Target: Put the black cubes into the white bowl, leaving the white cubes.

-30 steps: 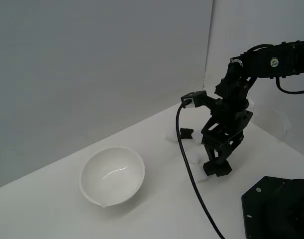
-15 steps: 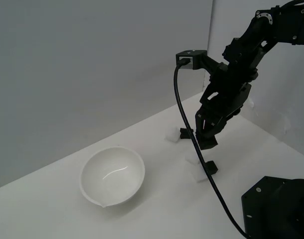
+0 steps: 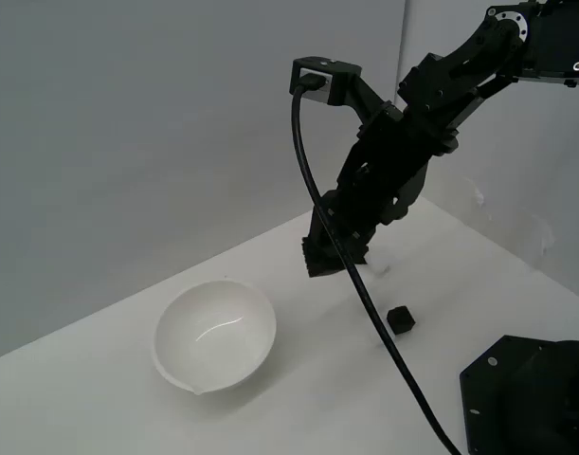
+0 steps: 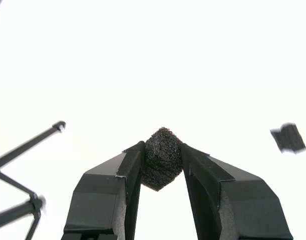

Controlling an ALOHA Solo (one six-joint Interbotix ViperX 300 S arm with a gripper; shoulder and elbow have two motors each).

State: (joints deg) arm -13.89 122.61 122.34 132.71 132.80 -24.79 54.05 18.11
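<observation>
My gripper [image 3: 319, 258] hangs above the table, to the exterior view's right of the white bowl [image 3: 215, 332] and apart from it. In the wrist view my gripper [image 4: 162, 150] is shut on a black cube [image 4: 162, 159], pinched between both fingers. The bowl stands upright and looks empty. A second black cube [image 3: 400, 319] lies on the table to the exterior view's right of my gripper; a third shows blurred in the wrist view [image 4: 289, 138]. One faint white cube [image 3: 377, 270] lies behind my arm. The other cubes are hidden or too faint to tell.
The black robot base [image 3: 526, 393] sits at the exterior view's lower right. A black cable [image 3: 365, 294] hangs from the wrist camera down across the table. Grey walls meet in a corner behind the arm.
My gripper has risen from the table and moved to the exterior view's left, toward the bowl, carrying a black cube. One black cube stays on the table where it was.
</observation>
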